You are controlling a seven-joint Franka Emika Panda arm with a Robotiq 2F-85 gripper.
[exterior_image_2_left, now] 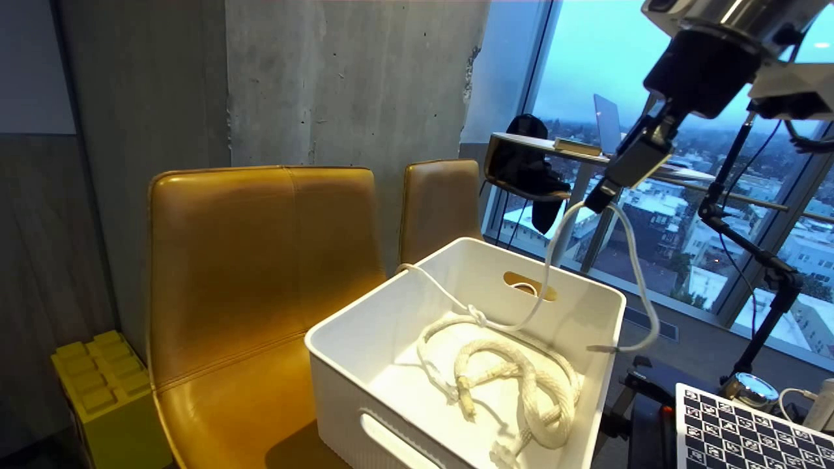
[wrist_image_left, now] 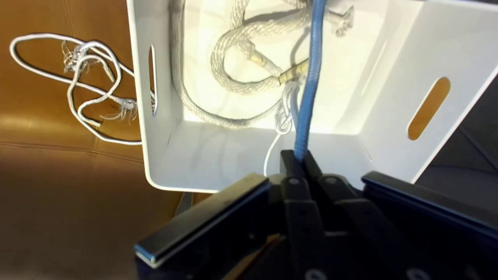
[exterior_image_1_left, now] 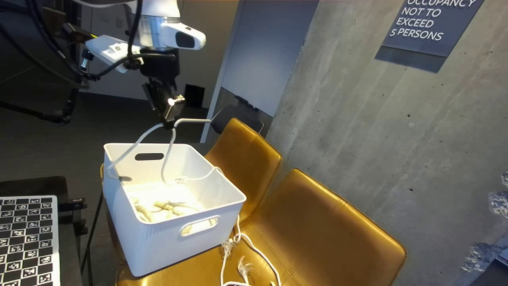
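The hand (wrist_image_left: pixel 298 158) is clamping a thin cord (wrist_image_left: pixel 311 77) right at its fingertips; one length is dropping steeply beneath into the white bin (exterior_image_1_left: pixel 170 246), the other is bowing out to one side, and farther down a thick rope (wrist_image_left: pixel 243 86) is lying curled inside.

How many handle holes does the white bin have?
2: in an exterior view, the near hole and the far hole, in opposite ends of the white bin. None seem hidden.
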